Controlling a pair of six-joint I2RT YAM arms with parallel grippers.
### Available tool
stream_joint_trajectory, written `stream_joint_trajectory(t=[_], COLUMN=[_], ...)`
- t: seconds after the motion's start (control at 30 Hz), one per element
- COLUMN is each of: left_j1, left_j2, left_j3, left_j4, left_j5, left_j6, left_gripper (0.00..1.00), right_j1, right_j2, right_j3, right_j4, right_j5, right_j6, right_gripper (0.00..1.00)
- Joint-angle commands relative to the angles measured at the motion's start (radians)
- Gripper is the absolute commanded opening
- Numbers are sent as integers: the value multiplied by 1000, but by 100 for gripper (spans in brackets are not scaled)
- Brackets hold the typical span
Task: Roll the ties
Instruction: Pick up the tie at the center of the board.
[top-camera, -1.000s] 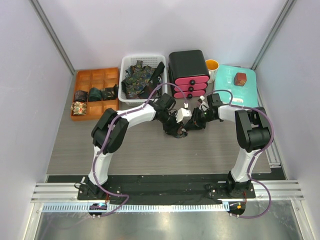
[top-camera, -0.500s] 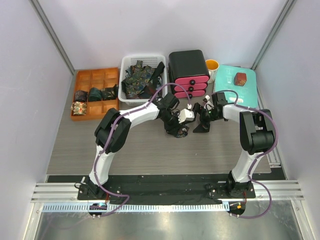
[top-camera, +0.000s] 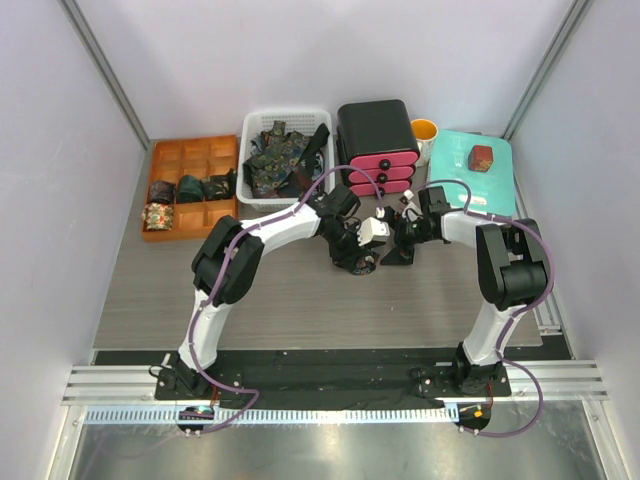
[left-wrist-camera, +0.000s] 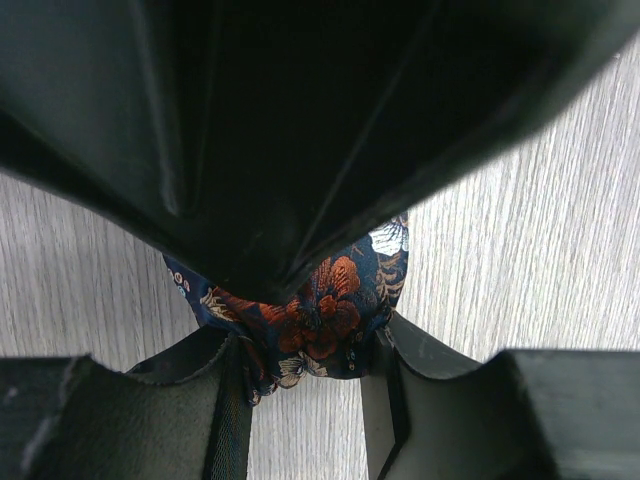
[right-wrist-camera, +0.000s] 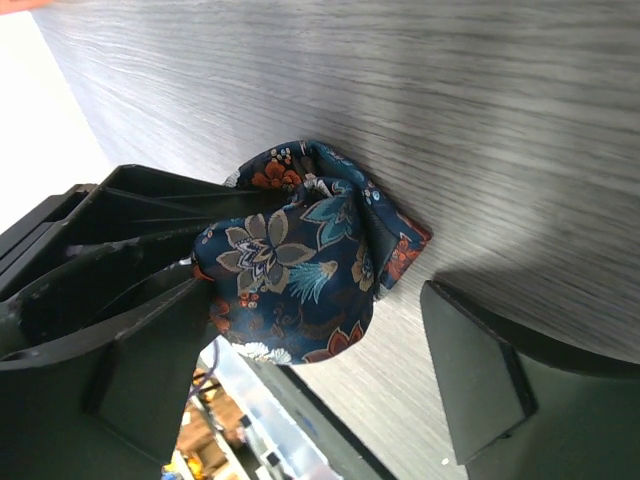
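Left gripper (left-wrist-camera: 305, 375) partly closed, clamped on the dark navy floral-print rolled fabric tie (left-wrist-camera: 322, 312). The roll sits on the grey wood-grain worktop (top-camera: 280, 300), about mid-width and nearer the far edge, just in front of the black drawer unit with pink fronts (top-camera: 377, 148). Right gripper (right-wrist-camera: 310, 390) jaws wide apart, one finger either side of the roll, gripping nothing. Other rolled ties (top-camera: 190, 187) in the orange compartment tray (top-camera: 195, 155) at the far-left corner. Loose ties (top-camera: 275, 150) in the white plastic basket (top-camera: 285, 112) beside it.
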Motion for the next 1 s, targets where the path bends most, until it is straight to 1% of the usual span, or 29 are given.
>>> stream_joint_trajectory(t=[0.0, 0.17, 0.2, 0.27, 0.3, 0.33, 0.37, 0.43, 0.47, 0.57, 0.67, 0.7, 0.77, 0.8, 0.83, 0.87, 0.9, 0.93, 0.97], left_j1=[0, -1, 0, -1, -1, 0, -1, -1, -1, 0, 17, 25, 57, 69, 96, 109, 124, 146, 156], left_j2=[73, 79, 80, 83, 88, 88, 88, 89, 89, 88, 67, 54, -10, -39, -67, -128, -159, -186, -243], left_j3=[-28, -23, -20, -19, -16, -16, -16, -17, -19, -22, -28, -33, -68, -86, -103, -149, -172, -193, -226], left_j4=[-66, -66, -64, -64, -64, -64, -64, -61, -63, -55, -33, -23, 31, 61, 112, 144, 178, 230, 247], left_j5=[-110, -110, -110, -113, -115, -116, -116, -118, -118, -116, -90, -77, -20, 5, 29, 55, 103, 117, 129], left_j6=[22, 23, 23, 28, 28, 28, 28, 31, 29, 22, -6, -36, -87, -118, -180, -210, -248, -311, -345], left_gripper=[15, 15, 15, 15, 16, 15, 15, 15, 15, 18, 35, 48, 58, 66, 71, 83, 100, 100, 100], right_j1=[47, 72, 76, 78, 77, 80, 77, 78, 80, 78, 80, 78, 77, 77, 75, 75, 77, 77, 77], right_j2=[59, 70, 76, 81, 84, 85, 85, 84, 82, 70, 46, 41, 27, 21, 15, 3, -2, -8, -19], right_j3=[-22, -29, -31, -36, -39, -40, -42, -45, -45, -43, -45, -46, -43, -36, -34, -28, -20, -16, -13], right_j4=[17, 38, 49, 66, 73, 80, 86, 95, 98, 89, 81, 84, 83, 86, 87, 96, 98, 100, 107], right_j5=[200, 225, 220, 203, 197, 191, 182, 174, 171, 163, 169, 168, 163, 160, 157, 157, 154, 144, 137], right_j6=[-94, -97, -94, -85, -79, -74, -71, -70, -68, -68, -62, -53, -25, -12, 2, 33, 45, 56, 70], right_gripper=[88, 73, 67, 63, 55, 51, 43, 33, 21, 1, 1, 1, 1, 1, 1, 1, 1, 1, 1])
